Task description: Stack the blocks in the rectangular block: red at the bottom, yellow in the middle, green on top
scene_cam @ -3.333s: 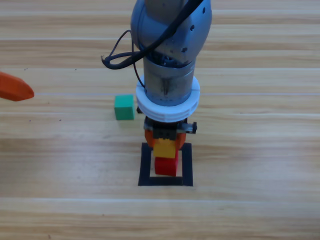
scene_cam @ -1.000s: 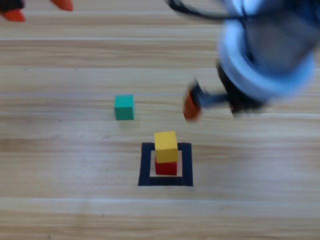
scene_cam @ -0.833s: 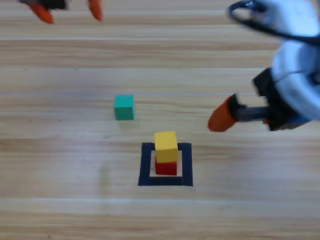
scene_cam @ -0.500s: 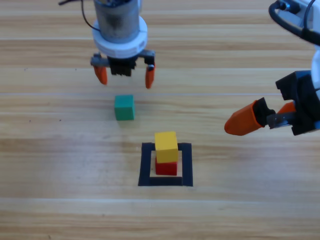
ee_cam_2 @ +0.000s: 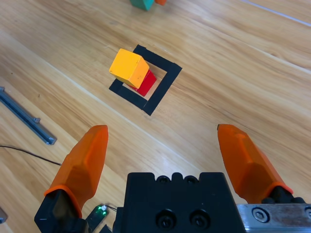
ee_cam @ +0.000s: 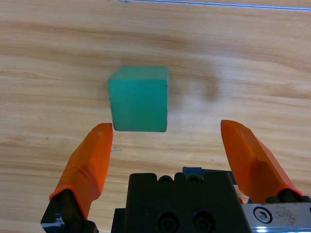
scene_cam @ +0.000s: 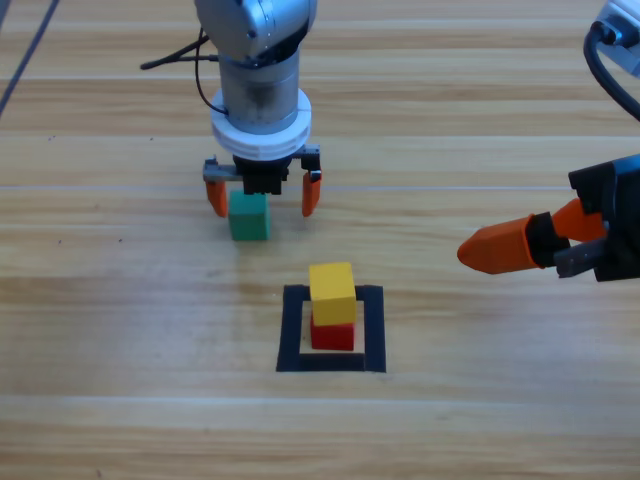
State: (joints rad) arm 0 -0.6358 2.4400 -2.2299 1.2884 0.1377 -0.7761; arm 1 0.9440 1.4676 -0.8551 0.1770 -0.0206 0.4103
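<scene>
Yellow [scene_cam: 332, 292] sits on red [scene_cam: 333, 335] inside the tape square [scene_cam: 292, 330]. Green [scene_cam: 248, 216] is left, on the bench, under the open left tool [scene_cam: 263, 194]. Right tool [ee_cam_2: 163, 141] waits open.

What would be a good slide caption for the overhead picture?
Left gripper hangs open at the green cube; yellow cube sits on red inside the tape square.

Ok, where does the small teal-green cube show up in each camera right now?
High view: small teal-green cube left of centre, partly under the left hand, whose jaws are open.
Left wrist view: cube above centre, nearer the left jaw.
Right wrist view: only a corner at the top edge.
Shared landmark: the yellow cube on the red cube inside the black tape square, seen in the high and right wrist views.
</scene>
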